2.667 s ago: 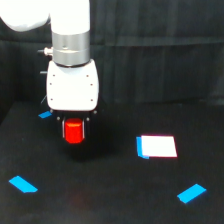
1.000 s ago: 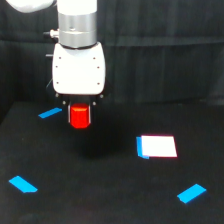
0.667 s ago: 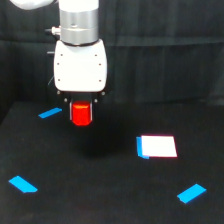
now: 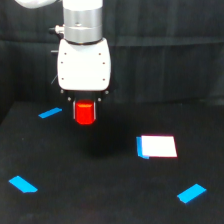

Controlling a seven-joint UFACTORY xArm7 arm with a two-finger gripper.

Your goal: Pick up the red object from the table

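The red object (image 4: 85,112), a stubby bright red cylinder, hangs clear above the black table (image 4: 110,200) in the exterior view. My gripper (image 4: 85,116) is shut on it from above, below the white wrist housing. The dark fingers sit close on both sides of the red object and are hard to make out. A faint shadow lies on the table beneath it.
A white card with a blue edge (image 4: 157,146) lies at the exterior view's right. Blue tape strips lie at the left back (image 4: 50,113), left front (image 4: 22,184) and right front (image 4: 191,193). A dark curtain closes off the back.
The gripper has risen with the red object held in it and drifted slightly toward the exterior view's right; the object now hangs higher above the table.
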